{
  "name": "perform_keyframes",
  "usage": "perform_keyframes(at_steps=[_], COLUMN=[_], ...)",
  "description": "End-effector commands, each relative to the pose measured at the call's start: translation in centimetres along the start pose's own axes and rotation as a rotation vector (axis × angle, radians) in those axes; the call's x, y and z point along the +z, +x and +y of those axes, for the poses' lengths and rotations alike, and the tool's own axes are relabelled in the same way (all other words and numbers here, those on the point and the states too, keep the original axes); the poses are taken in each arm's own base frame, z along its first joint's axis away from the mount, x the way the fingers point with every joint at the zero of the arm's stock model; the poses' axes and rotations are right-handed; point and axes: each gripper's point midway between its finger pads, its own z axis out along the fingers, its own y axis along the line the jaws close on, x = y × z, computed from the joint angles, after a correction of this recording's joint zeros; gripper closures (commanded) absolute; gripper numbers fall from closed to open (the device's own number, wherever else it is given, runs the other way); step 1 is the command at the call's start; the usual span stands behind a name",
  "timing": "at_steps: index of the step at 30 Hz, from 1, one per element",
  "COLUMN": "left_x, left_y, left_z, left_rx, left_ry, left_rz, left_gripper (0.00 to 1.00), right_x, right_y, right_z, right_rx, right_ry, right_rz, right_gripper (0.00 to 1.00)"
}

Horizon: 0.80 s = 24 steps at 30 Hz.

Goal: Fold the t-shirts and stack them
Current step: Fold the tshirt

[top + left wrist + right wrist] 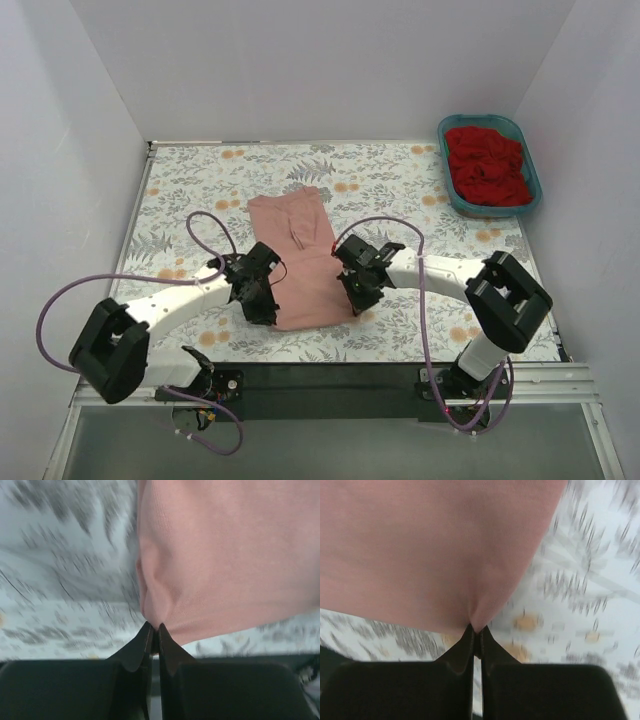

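White-walled bay, its table lying under a grey-and-orange floral cloth [400, 170]. Item one: dusty salmon-pink soft cloth t-shirt [298, 255], lying mid-table as a long narrow strip running near to far. The left gripper [155, 630] and right gripper [476, 630] are each pinching tight on a near corner of it, the cloth puckering at the tips. Item two: bright red crumpled t-shirt [487, 165], sitting in the teal oval plastic tub [497, 210] at the far right. Step judged in hand: folding the near hem over to the far end, calling for an even lift and level travel of both corners so the edges are meeting squarely. The top view is giving the whole strip and the tub; the wrist views are giving only the pinches, the floral pattern showing blurred.
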Motion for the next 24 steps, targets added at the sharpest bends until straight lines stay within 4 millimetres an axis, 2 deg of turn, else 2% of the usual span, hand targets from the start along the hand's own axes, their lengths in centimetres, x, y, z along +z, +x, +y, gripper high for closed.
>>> perform_keyframes(at_steps=[1,3,6,8,10,11,12,14,15,17,18,21,22,24], left_x=[-3.0,-4.5,-6.4,-6.8,-7.4,-7.9,-8.7,-9.3,-9.7,-9.8,-9.7,-9.9,-10.0,-10.2], left_y=[6.6,8.5,13.4,15.0,15.1,14.8,13.9,12.3,10.7,9.1,7.5,4.7,3.7,2.1], left_z=[1.7,1.4,1.3,1.8,1.9,1.4,0.5,-0.6,-1.4,-1.9,-2.1,-2.4,-2.5,-2.6], left_rx=[0.014,0.010,0.054,0.042,0.056,0.057,0.064,0.045,0.027,0.009,-0.015,-0.061,-0.053,-0.078], left_ry=[-0.010,0.041,0.103,0.108,0.108,0.122,0.154,0.186,0.209,0.221,0.234,0.250,0.248,0.255], left_rz=[0.186,0.223,0.346,0.394,0.389,0.375,0.328,0.281,0.249,0.216,0.185,0.129,0.101,0.066], left_gripper=[1.00,1.00,1.00,1.00,1.00,1.00,1.00,1.00,1.00,1.00,1.00,1.00,1.00,1.00], right_x=[-4.0,-6.4,-8.8,-10.0,-11.0,-11.3,-12.0,-12.5,-13.3,-13.3,-13.9,-13.9,-14.6,-14.4], right_y=[9.4,11.2,12.7,12.3,11.8,11.1,9.0,7.1,4.9,2.8,0.9,-1.7,-3.4,-4.8], right_z=[-2.7,-3.2,-2.5,-2.4,-2.6,-2.5,-2.1,-2.2,-1.8,-1.9,-1.5,-1.1,-0.5,-0.1], right_rx=[-0.060,-0.074,-0.073,-0.082,-0.098,-0.104,-0.116,-0.124,-0.134,-0.143,-0.149,-0.170,-0.179,-0.189], right_ry=[0.066,0.065,-0.006,-0.012,0.008,0.012,0.020,0.038,0.034,0.040,0.036,0.027,0.012,0.005], right_rz=[0.334,0.375,0.389,0.364,0.358,0.341,0.280,0.253,0.196,0.177,0.129,0.102,0.061,0.060], right_gripper=[0.99,0.99,0.99,0.99,0.99,0.99,0.99,0.99,0.99,0.99,0.99,0.99,0.99,0.99])
